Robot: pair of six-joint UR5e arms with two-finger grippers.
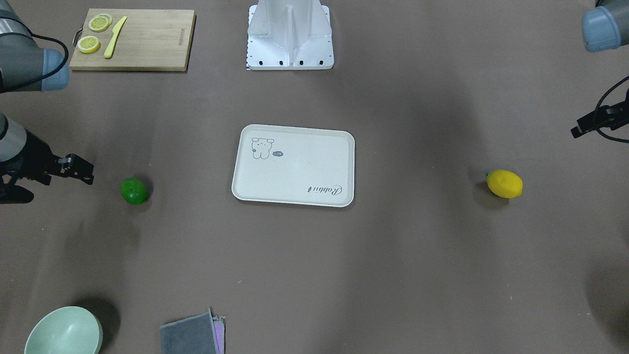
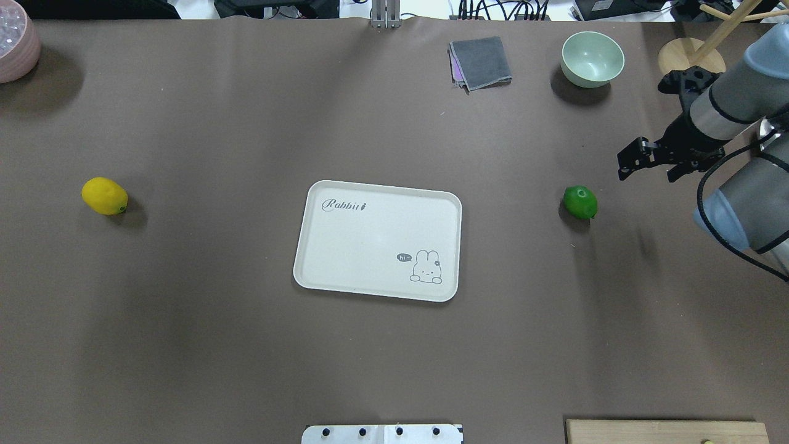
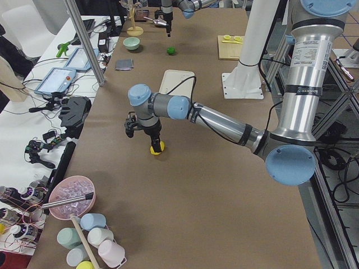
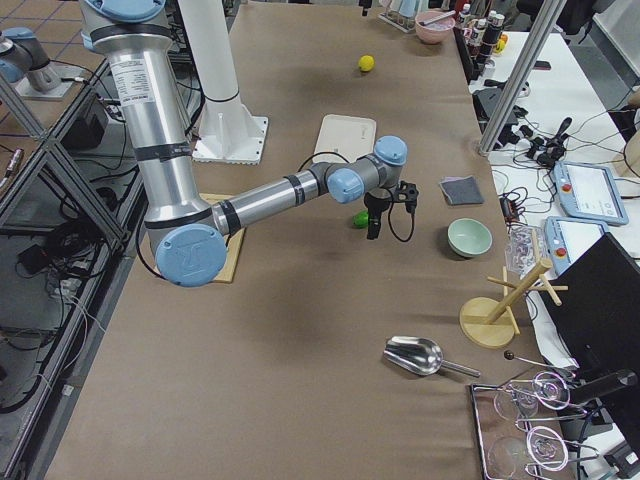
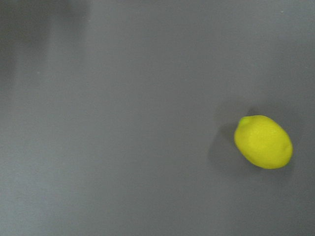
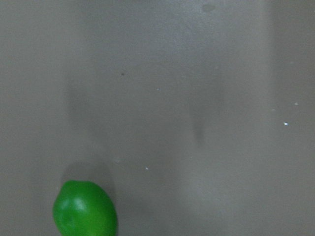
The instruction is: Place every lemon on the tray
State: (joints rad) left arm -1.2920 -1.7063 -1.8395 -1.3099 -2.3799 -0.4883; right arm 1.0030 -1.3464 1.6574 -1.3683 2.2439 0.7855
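The table [image 2: 185, 345] was brown and matte under soft light. A cluttered white bench [image 3: 19, 120] stood alongside; reddish floor tiles [image 4: 40, 20] showed past the opposite edge.

I see a matt brown worktop [image 2: 185, 339], a smooth matt cream tray [image 2: 370, 240], a glossy green lemon [image 2: 580, 202], a finely dimpled yellow lemon [image 5: 263, 142], and a grained wooden cutting board [image 1: 147, 44].

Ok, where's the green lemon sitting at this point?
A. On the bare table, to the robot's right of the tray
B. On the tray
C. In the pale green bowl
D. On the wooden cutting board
A: the green lemon lies on the brown table, well apart from the tray, which holds nothing, on the side where the right arm comes in.
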